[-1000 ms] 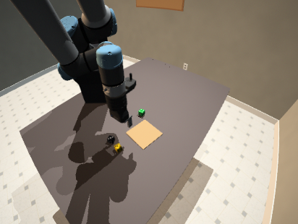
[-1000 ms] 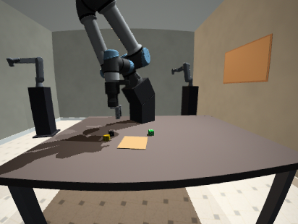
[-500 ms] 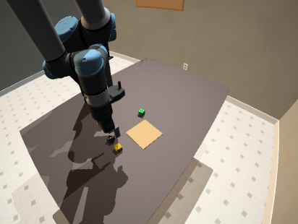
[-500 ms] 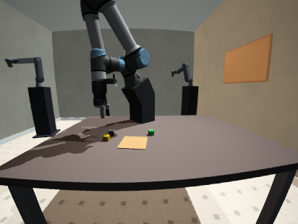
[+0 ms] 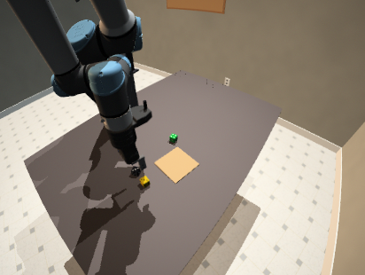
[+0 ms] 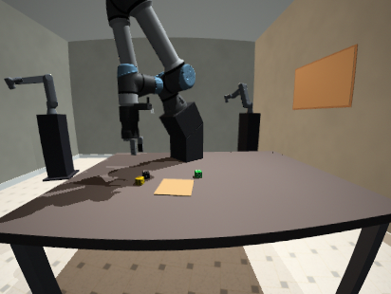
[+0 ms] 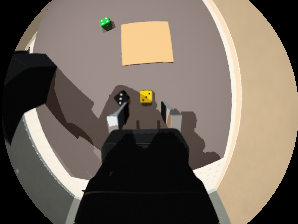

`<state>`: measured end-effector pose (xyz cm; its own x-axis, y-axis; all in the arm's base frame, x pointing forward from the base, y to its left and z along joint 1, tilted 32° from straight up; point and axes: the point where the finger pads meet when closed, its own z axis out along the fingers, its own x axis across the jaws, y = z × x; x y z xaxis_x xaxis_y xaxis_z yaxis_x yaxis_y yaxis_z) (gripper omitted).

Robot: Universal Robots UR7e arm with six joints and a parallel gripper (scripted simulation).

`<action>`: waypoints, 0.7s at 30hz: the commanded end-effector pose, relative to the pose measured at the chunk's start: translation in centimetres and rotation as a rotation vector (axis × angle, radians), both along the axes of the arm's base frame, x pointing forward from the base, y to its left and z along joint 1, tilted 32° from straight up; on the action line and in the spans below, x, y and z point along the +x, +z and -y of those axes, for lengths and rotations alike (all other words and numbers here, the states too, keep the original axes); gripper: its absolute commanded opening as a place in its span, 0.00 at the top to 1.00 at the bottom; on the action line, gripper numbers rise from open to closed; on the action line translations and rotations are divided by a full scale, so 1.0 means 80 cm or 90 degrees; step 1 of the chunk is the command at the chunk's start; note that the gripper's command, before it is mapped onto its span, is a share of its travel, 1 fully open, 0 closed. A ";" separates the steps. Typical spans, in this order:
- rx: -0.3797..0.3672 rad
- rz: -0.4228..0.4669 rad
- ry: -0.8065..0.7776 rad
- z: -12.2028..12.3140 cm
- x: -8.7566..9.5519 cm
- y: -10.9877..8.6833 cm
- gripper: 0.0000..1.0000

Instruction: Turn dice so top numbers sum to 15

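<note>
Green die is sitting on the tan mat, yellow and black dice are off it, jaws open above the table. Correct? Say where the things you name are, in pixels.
One fix: the green die (image 5: pixel 174 137) (image 6: pixel 198 174) (image 7: pixel 105 22) is on the table beside the mat (image 5: pixel 176 165) (image 6: pixel 175 187) (image 7: pixel 147 43), not on it; the top view shows bare table between them. The rest stands: yellow (image 5: pixel 144 181) (image 6: pixel 139 180) (image 7: pixel 146 96) and black (image 5: pixel 135 170) (image 6: pixel 146 174) (image 7: pixel 121 97) dice off the mat, jaws open above the table.

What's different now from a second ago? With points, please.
The arm (image 5: pixel 107 80) (image 6: pixel 128 85) has swung its gripper (image 5: pixel 136 163) (image 6: pixel 137 146) (image 7: pixel 144 108) from near the green die (image 5: pixel 173 138) (image 6: pixel 198 174) (image 7: pixel 105 23) over toward the black die (image 5: pixel 135 170) (image 6: pixel 146 174) (image 7: pixel 121 97) and yellow die (image 5: pixel 144 181) (image 6: pixel 139 180) (image 7: pixel 146 96), leftward in the exterior view. Nothing was taken hold of or let go; the gripper is open. All three dice and the mat (image 5: pixel 176 165) (image 6: pixel 175 187) (image 7: pixel 147 43) stayed put, the dice off the mat.
</note>
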<state>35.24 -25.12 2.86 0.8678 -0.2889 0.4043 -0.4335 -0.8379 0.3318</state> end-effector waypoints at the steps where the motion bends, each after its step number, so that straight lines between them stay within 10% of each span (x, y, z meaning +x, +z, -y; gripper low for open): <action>1: 0.000 0.001 -0.001 0.000 0.000 0.000 0.00; 21: 0.045 0.087 -0.160 0.004 0.009 -0.009 0.00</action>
